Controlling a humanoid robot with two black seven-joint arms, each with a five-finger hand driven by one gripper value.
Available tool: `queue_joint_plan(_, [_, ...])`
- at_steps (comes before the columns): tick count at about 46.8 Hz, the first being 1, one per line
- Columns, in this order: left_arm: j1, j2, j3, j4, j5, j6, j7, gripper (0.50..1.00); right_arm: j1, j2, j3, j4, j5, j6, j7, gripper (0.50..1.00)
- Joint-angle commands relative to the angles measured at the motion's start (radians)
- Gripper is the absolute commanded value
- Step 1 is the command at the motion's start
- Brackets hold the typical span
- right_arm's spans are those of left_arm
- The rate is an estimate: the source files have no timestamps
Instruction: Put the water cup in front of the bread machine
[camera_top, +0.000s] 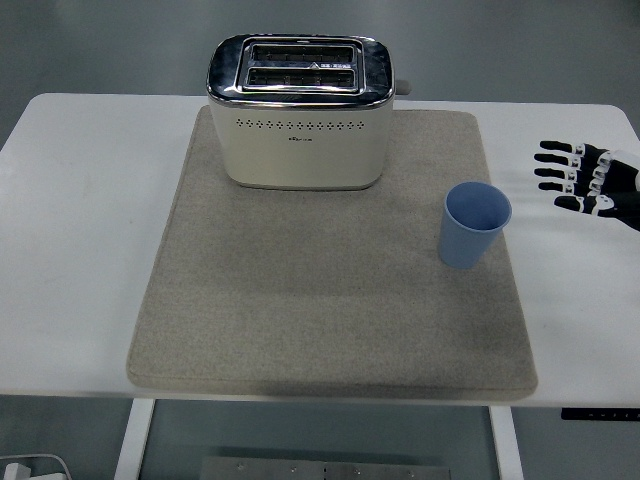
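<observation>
A: Where does the water cup (474, 226) stand?

B: The blue cup stands upright on the grey felt mat (330, 300), near the mat's right edge. Its mouth faces up and nothing shows inside it.

A: And the bread machine (298, 112)?

B: The cream and chrome toaster sits at the far end of the same mat, left of the cup and well apart from it. Both slots face up. The stretch of mat in front of it is bare felt.

A: Which arm shows?

B: Only the right hand (590, 182), coming in from the right edge over the white worktop (70, 220). It hovers to the right of the cup, at about the same depth, with a clear gap between them; it touches neither cup nor mat.

A: How do the fingers (556, 172) stand?

B: They are stretched out and spread, pointing left toward the cup, one above the other. They hold nothing.

A: Is the cup in place?

B: No, it stands off to the right, not in front of the toaster.
</observation>
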Motion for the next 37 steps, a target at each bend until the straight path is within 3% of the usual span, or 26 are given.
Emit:
queue_joint_plan(1, [0.000,0.000,0.000,0.000,0.000,0.000,0.000,1.000,0.000,-0.010,-0.008,0.046,-0.004,-0.046,-0.001,0.928])
queue_joint_plan(18, [0.000,0.000,0.000,0.000,0.000,0.000,0.000,1.000,0.000,-0.013,-0.074,0.190,-0.002,-0.322,0.000,0.928])
queue_joint_plan(27, [0.000,0.000,0.000,0.000,0.000,0.000,0.000,1.000,-0.034,0.002,-0.086,0.195,0.004,-0.385,0.009,0.928])
queue_joint_plan(37, [0.000,0.000,0.000,0.000,0.000,0.000,0.000,1.000,-0.051,-0.003,-0.085,0.195,0.007,-0.385,0.014,0.928])
